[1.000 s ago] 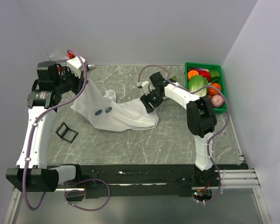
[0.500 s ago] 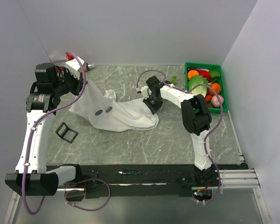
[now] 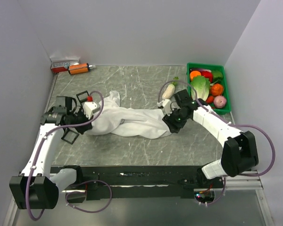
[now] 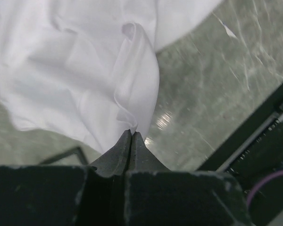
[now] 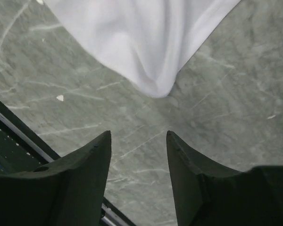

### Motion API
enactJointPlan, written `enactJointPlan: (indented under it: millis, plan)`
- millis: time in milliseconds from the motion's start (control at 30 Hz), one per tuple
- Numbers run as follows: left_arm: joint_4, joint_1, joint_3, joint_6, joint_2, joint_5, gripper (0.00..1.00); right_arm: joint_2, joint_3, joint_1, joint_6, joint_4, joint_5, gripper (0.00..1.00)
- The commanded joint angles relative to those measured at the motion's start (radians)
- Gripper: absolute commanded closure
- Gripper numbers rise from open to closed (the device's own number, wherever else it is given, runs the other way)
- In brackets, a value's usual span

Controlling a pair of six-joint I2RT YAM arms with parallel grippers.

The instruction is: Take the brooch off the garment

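The green bin (image 3: 228,96) at the table's far right corner holds a leafy lettuce (image 3: 199,87) with orange, red and pink produce packed around it. The garment (image 3: 132,123) lies mid-table as a long, rumpled white band running between my two pincers. My left pincer (image 4: 133,135) is clamped tight on a fold of its cloth. My right pincer (image 5: 137,137) stands parted over bare table, a rounded corner of cloth just ahead, untouched. The brooch is hidden from me in every view.
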Motion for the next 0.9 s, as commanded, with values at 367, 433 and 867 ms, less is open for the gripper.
enactJointPlan:
  millis: [367, 433, 867]
  plan:
    - [0.062, -0.009, 0.031, -0.001, 0.102, 0.001, 0.99, 0.549, 0.594, -0.078, -0.208, 0.100, -0.094, 0.42]
    - [0.071, -0.009, 0.045, -0.004, 0.101, -0.002, 0.99, 0.608, 0.657, -0.077, -0.253, 0.033, -0.128, 0.42]
    - [0.114, -0.009, 0.099, -0.086, 0.159, 0.001, 0.99, 0.759, 0.760, -0.038, -0.360, -0.039, -0.094, 0.42]
